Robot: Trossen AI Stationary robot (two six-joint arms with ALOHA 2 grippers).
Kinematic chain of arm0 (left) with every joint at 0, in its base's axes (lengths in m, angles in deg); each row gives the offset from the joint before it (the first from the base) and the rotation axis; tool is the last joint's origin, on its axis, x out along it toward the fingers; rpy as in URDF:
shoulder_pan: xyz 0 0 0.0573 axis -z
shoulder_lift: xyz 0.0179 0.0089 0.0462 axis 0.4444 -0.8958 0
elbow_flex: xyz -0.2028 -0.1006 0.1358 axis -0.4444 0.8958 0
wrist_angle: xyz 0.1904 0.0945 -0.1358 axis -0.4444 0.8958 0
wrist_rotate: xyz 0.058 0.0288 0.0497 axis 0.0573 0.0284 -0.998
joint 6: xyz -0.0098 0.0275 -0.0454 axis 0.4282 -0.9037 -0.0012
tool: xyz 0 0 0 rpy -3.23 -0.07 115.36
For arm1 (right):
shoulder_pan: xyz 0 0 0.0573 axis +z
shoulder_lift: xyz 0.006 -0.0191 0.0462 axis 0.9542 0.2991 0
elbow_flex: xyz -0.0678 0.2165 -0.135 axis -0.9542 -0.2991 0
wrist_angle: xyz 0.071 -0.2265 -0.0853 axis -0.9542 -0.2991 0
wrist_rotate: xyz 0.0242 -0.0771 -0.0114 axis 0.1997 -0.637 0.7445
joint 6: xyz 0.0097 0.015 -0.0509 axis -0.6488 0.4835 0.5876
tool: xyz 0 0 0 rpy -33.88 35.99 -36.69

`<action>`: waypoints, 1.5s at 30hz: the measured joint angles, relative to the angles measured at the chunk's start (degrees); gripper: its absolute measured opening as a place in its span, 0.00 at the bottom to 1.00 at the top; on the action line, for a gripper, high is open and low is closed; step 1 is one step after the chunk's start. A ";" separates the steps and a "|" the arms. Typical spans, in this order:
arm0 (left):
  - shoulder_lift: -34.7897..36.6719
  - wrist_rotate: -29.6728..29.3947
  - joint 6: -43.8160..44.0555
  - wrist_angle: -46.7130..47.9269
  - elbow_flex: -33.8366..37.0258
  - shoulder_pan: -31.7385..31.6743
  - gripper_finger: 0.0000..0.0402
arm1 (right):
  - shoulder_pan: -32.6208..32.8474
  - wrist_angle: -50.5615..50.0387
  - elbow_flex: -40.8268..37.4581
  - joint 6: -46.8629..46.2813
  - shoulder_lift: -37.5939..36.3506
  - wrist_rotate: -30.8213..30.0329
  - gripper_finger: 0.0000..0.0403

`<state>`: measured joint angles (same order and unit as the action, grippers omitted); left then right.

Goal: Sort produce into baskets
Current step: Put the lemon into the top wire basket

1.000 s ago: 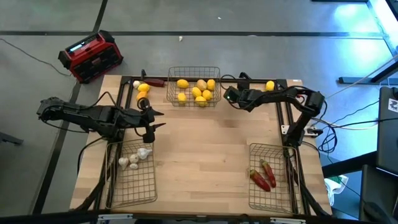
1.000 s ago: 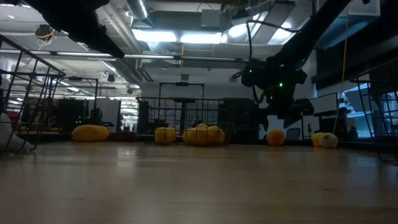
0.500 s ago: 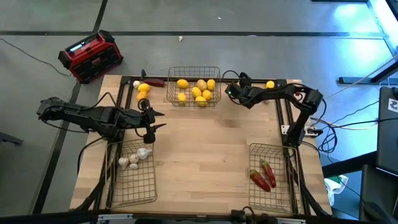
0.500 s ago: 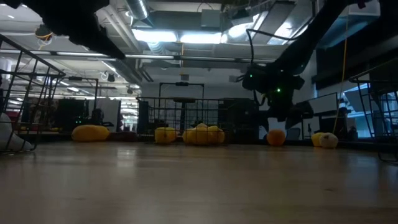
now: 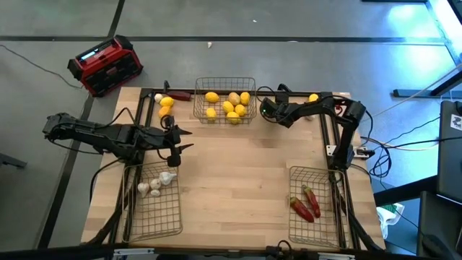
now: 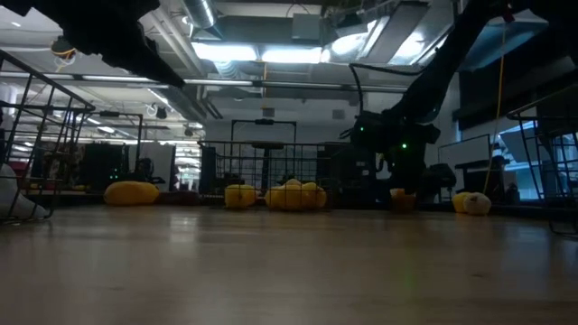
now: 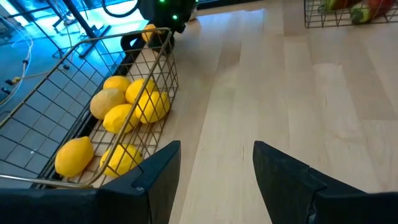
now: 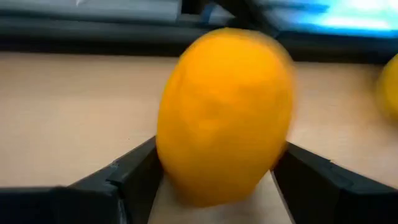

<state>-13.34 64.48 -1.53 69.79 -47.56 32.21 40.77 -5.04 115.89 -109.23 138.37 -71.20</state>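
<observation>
My right gripper (image 5: 266, 110) is low over the table just right of the far basket (image 5: 224, 115), open. An orange fruit (image 8: 224, 115) sits on the wood between its two fingers; in the low view the gripper (image 6: 404, 185) half hides that fruit (image 6: 402, 200). My left gripper (image 5: 175, 141) hangs open over the table's left side with nothing between its fingers (image 7: 155, 177). The far basket holds several yellow fruits (image 7: 127, 106). The near left basket (image 5: 155, 217) holds garlic bulbs (image 5: 160, 182), and the near right basket (image 5: 315, 231) holds red chili pieces (image 5: 306, 204). My right gripper has one finger (image 8: 127, 171) on each side of the orange fruit (image 8: 180, 155), coming at it slanting down from the table's right. The fruit rests on the table. I cannot tell whether the fingers touch it.
Loose yellow and orange fruits (image 5: 166, 106), a garlic bulb (image 5: 158, 97) and a dark red chili (image 5: 181, 94) lie at the far left corner. One yellow fruit (image 5: 313, 98) lies at the far right. A red-and-black box (image 5: 105, 65) stands on the floor beyond the table.
My right gripper has come down toward the table and a little toward the far basket, settling around the orange fruit, which it now partly covers in the low view. The fruit has stayed on the table.
</observation>
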 joint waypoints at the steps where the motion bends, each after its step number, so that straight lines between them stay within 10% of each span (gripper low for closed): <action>1: 0.00 0.00 -0.01 -0.02 0.00 0.00 0.49 | -0.05 0.10 -0.09 0.19 0.13 0.47 0.70; 8: 0.00 0.00 0.30 -0.59 0.00 0.00 0.49 | -0.01 0.11 -0.03 1.50 0.28 0.50 0.63; 24: 0.00 0.00 0.71 -0.52 0.00 0.00 0.49 | 0.01 -0.22 -0.07 4.87 0.33 0.92 0.02; 45: 0.00 0.00 0.50 -0.50 0.00 0.02 0.49 | 3.05 -7.09 0.10 11.66 -16.82 5.73 0.10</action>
<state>-13.34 64.48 -1.03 69.28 -47.56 32.23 43.82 -12.13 115.99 -97.57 121.55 -65.47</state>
